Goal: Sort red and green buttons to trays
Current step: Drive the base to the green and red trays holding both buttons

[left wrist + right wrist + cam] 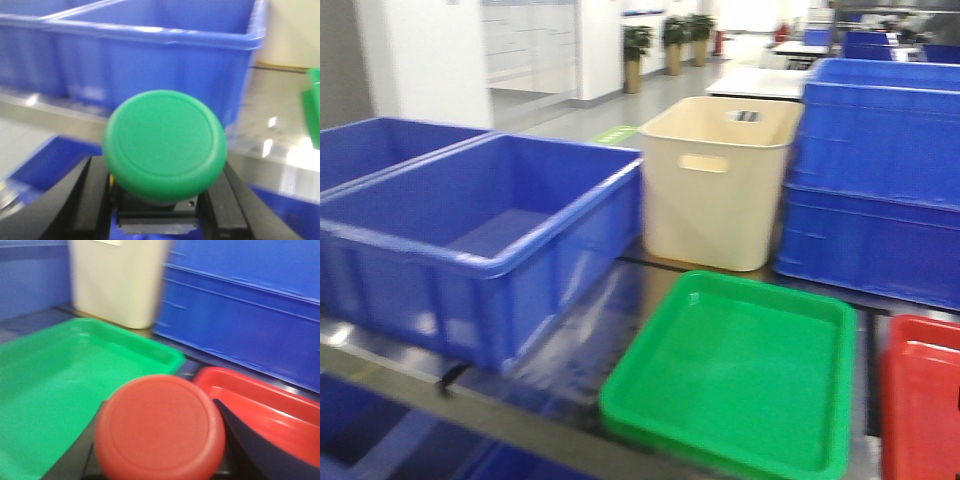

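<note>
Between the black fingers of my left gripper sat the green button, my jaws closed narrowly on its dark blocky base. Its smooth, round, domed cap spread wider than the base and overlapped both fingers. My right gripper was closed the same way around the red button. That broad, flat-faced cap hid the base and the contact points beneath it.

Just beyond the red button lay the green tray to the left and the red tray to the right, rims close together. My right gripper hung over their near edges, looking down and across them. My left gripper hung near the front edge of the tabletop, facing the wall of a blue crate. A corner of the green tray showed at the far right.

Both trays were shallow with raised rims and rested on a dark, glossy tabletop that threw back reflections. Farther back stood a cream tub with a handle slot. To its right were stacked blue crates, and the long blue crate stood to its left. Behind them the room opened onto a pale floor, white walls and potted plants. All three views were blurred.
</note>
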{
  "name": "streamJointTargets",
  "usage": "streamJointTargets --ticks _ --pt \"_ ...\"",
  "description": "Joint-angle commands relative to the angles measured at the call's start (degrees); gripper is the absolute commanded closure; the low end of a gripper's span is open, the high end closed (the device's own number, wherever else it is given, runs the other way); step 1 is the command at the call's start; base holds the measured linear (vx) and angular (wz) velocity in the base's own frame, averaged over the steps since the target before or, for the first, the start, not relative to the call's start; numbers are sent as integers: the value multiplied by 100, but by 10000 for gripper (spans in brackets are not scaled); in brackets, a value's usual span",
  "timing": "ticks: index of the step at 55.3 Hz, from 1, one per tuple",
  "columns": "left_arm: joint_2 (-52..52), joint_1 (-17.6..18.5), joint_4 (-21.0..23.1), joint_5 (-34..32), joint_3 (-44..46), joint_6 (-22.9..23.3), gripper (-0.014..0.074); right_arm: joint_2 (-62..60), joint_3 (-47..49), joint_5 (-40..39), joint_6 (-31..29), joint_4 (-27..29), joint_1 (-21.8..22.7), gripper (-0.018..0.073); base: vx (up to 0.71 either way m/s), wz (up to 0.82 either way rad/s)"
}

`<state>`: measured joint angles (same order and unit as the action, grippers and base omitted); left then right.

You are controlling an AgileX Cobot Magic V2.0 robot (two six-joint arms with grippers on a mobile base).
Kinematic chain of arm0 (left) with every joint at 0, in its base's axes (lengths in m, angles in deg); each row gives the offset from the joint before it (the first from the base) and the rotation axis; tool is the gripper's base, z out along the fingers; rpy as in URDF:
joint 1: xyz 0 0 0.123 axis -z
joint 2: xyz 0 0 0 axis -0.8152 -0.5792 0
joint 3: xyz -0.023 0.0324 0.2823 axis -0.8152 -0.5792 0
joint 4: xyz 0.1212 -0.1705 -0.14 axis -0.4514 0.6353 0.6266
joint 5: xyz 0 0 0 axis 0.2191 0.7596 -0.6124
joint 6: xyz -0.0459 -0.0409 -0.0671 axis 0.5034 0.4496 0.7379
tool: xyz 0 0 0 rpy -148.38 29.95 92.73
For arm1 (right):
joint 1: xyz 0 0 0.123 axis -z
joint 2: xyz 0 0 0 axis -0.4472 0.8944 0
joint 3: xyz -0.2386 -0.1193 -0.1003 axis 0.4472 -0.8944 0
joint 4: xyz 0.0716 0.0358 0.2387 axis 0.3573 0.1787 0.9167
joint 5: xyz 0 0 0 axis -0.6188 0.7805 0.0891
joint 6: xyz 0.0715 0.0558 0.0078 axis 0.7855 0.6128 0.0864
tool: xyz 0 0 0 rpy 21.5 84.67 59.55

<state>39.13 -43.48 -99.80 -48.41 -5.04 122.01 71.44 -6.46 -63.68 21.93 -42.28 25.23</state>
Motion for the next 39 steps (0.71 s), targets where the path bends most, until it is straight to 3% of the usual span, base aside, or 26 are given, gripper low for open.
streamJointTargets --ticks 1,39 --pt "-1 23 -24 -338 180 51 592 -26 222 -428 -17 -1 13 568 21 -67" --pt "-1 23 -24 -338 180 51 592 -26 222 -428 -17 -1 13 568 15 -51"
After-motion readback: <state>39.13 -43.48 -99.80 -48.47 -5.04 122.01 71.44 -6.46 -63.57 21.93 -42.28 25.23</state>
